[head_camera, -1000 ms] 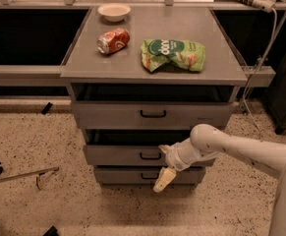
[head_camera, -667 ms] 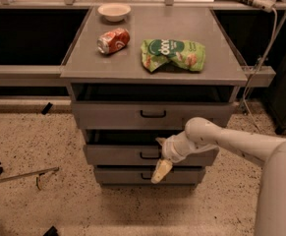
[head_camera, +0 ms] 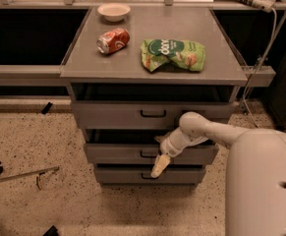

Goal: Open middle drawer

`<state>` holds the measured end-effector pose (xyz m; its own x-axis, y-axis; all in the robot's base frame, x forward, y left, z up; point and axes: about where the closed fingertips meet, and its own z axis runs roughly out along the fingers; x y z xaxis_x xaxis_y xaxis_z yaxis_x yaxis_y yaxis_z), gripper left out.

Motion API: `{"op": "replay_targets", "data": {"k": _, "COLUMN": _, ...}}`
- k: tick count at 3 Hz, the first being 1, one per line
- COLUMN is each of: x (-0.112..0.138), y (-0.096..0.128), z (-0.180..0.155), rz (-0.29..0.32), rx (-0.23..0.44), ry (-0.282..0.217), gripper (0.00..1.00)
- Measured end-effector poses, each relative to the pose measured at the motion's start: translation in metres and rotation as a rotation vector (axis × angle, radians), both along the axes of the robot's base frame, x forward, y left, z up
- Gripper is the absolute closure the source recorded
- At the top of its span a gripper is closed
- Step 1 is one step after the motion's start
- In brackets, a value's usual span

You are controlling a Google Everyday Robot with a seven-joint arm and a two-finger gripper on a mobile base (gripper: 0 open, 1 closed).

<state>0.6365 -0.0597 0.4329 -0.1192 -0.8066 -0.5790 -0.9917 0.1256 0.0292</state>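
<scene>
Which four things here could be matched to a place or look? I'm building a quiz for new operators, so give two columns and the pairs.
1. bowl
2. soda can
3. chip bag
4. gripper

A. green, crumpled, on the right part of the cabinet top
B. low against the middle drawer front, right of its handle
C. white, at the back of the cabinet top
D. red, lying on its side

Pairs: 1-C, 2-D, 3-A, 4-B.
</scene>
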Motion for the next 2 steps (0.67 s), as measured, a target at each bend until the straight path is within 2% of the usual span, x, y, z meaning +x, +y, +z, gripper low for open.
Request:
{"op": "replay_targets", "data": {"k": 1, "x": -0.0093, "y": 0.0002, "z": -0.0131, "rz": 0.007, "rx": 0.008, "ry": 0.049, "gripper": 0.0}}
{"op": "replay_targets", "data": {"k": 2, "x": -0.0093, "y": 0.0002, "z": -0.0083, "rz": 0.007, "rx": 0.008, "ry": 0.049, "gripper": 0.0}}
